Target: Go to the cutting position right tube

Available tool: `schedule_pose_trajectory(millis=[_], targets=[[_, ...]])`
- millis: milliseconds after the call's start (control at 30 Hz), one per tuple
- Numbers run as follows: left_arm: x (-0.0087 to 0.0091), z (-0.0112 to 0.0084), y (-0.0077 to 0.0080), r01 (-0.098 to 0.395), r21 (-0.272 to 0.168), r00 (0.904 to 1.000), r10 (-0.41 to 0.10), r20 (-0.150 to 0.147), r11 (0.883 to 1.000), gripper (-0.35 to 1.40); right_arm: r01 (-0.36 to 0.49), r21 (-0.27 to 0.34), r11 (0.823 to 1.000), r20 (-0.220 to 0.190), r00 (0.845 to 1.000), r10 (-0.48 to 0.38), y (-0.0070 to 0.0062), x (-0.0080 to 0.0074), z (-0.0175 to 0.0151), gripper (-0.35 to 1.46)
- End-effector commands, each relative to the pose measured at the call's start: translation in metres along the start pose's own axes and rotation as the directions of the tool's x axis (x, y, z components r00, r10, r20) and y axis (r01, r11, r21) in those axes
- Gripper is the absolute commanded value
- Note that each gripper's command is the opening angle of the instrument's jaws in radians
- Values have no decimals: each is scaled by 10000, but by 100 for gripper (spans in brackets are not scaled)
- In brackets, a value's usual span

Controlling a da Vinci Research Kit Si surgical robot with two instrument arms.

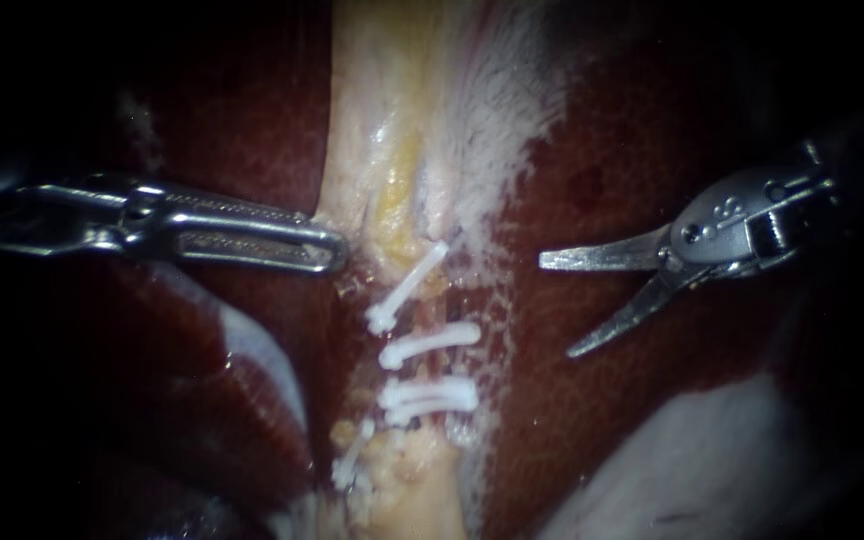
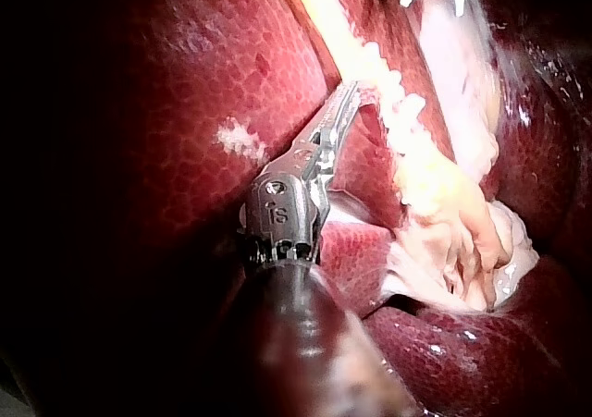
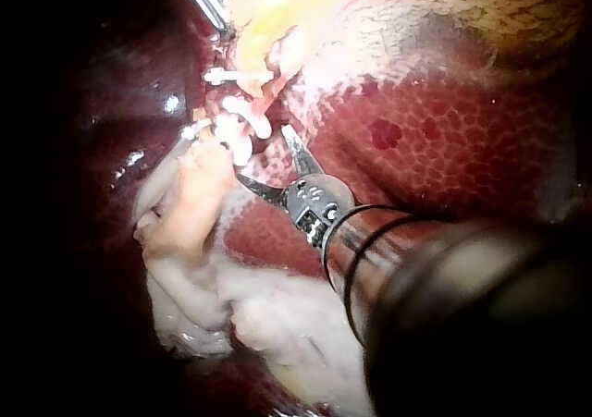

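The right instrument [image 1: 556, 308] has two thin blades spread wide apart. They hold nothing. They hang over the dark red liver [image 1: 632, 420], a little to the right of the tube [image 1: 418, 318]. The tube runs down the middle with white clips [image 1: 430, 343] across it. The left instrument [image 1: 324, 238] has its jaws pinching the edge of the pale tissue [image 1: 382, 150], just above the top clip.

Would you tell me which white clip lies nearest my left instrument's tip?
The uppermost clip, slanted steeply; the others sit lower, farther from the left instrument.
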Motion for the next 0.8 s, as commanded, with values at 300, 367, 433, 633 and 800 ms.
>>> schedule_pose_trajectory(millis=[300,367,433,633,800], targets=[[-7,-8,-4,32,39,10000,-32,-3,10000,-35,-1121,200,9935,31,9937,1121,-1,0,3,143],[-11,-13,-6,55,64,10000,-55,-7,10000,-35,-1399,289,9897,44,9902,1399,-2,-1,4,143],[-17,-18,-8,87,128,10000,-87,-20,9999,-35,-1556,436,9868,55,9878,1556,-3,-3,5,142],[-35,-37,-5,253,-35,9997,-253,26,9997,-35,-2132,925,9726,142,9770,2128,-12,-10,16,137],[-50,-54,0,183,-172,9998,-181,73,9997,-35,-2655,1406,9538,300,9641,2639,-23,-20,32,132]])
